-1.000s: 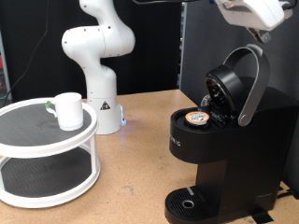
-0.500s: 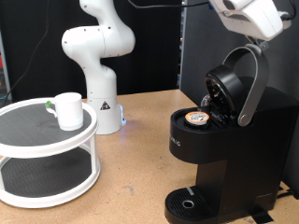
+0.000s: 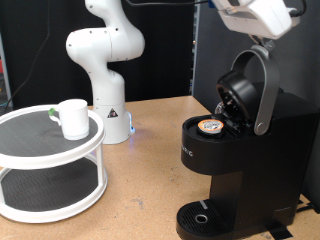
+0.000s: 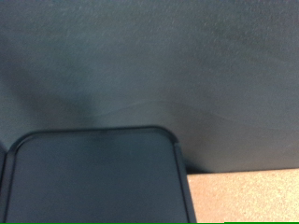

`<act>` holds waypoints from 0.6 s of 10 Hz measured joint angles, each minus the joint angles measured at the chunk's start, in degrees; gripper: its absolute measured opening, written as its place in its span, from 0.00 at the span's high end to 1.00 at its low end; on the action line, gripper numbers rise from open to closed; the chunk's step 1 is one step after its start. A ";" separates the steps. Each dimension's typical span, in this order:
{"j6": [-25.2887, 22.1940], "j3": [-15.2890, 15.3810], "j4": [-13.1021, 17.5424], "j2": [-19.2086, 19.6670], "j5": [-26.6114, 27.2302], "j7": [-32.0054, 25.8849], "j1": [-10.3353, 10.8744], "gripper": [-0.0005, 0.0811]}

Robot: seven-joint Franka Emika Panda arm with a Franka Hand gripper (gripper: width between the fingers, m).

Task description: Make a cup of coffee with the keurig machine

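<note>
The large matte black boxy keurig machine [image 3: 240, 150] stands at the exterior view's right on the brown wooden bench [image 3: 140, 170], its lower front and right side cut off by the frame edges. Its lid is raised, the silver-grey curved handle [image 3: 265, 90] standing nearly upright, and a small foil-topped coffee pod [image 3: 211, 126] sits in the open chamber. The white robot hand [image 3: 258, 15] is at the exterior view's top right, just above the top of the handle; the frame crops most of it, so whether its fingers are apart or together cannot be told, nor whether it touches the handle. The small plain white cylindrical cup [image 3: 73, 118] stands upright on the top shelf of a white round two-tier stand [image 3: 50, 165] at the exterior view's left, well apart from the machine, with bare bench between them. The white robot base [image 3: 105, 70] stands behind the stand. The wrist view shows no fingers, only a dark grey-blue backdrop [image 4: 149, 65], a dark rounded panel [image 4: 93, 177] that is hard to identify, and a strip of the bench.
</note>
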 joint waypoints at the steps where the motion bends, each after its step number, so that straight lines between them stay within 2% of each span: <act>1: -1.78 -1.04 -0.13 -0.64 -1.05 -1.20 -0.65 0.99; 3: -4.50 -2.91 -0.57 -1.57 -4.07 -2.74 -2.22 0.99; 6: -5.26 -4.86 -2.38 -1.92 -7.44 -3.77 -4.43 0.99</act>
